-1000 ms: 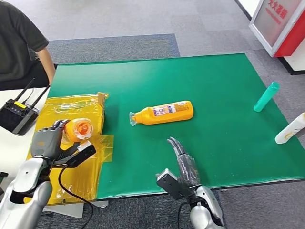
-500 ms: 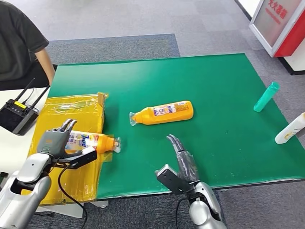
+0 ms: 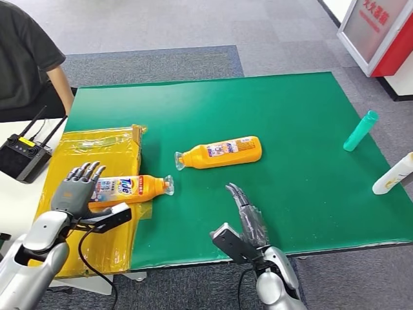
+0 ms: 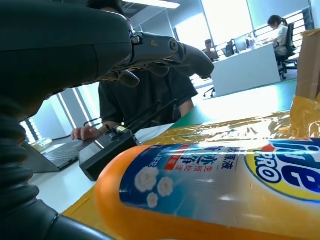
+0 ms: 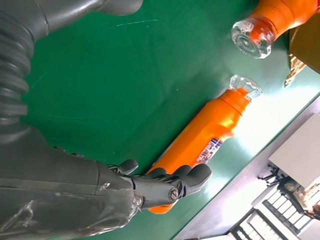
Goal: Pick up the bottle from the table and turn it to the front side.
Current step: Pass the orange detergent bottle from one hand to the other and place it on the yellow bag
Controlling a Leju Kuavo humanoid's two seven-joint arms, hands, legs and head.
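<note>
A: Bottle location?

B: Orange Tide detergent bottle (image 3: 129,187) lies on its side, label up, base end on the yellow plastic-wrapped box (image 3: 104,148), clear cap end poking past the box's edge over the green table mat (image 3: 292,161). In the left wrist view the blue-and-white label (image 4: 226,175) faces up.

A: Left hand?

B: Left hand (image 3: 75,190) is at the bottle's base end over the box, fingers (image 3: 90,169) spread and raised above the bottle. Grips nothing; whether the palm touches the base, cannot tell.

A: Right hand?

B: Right hand (image 3: 246,213) sits above the mat near its front edge, away from the box, fingers apart and lightly curled, holding nothing.

A: Other stuff?

B: Second orange bottle (image 3: 221,152) on its side mid-mat, beyond the box, cap pointing toward the box. Teal bottle (image 3: 360,130) at the mat's far edge from the box, white bottle (image 3: 393,174) near it, standing on the mat. Black remote controller (image 3: 22,155) on a white table just beside the box. Person in a dark shirt (image 3: 24,58) seated behind that.
</note>
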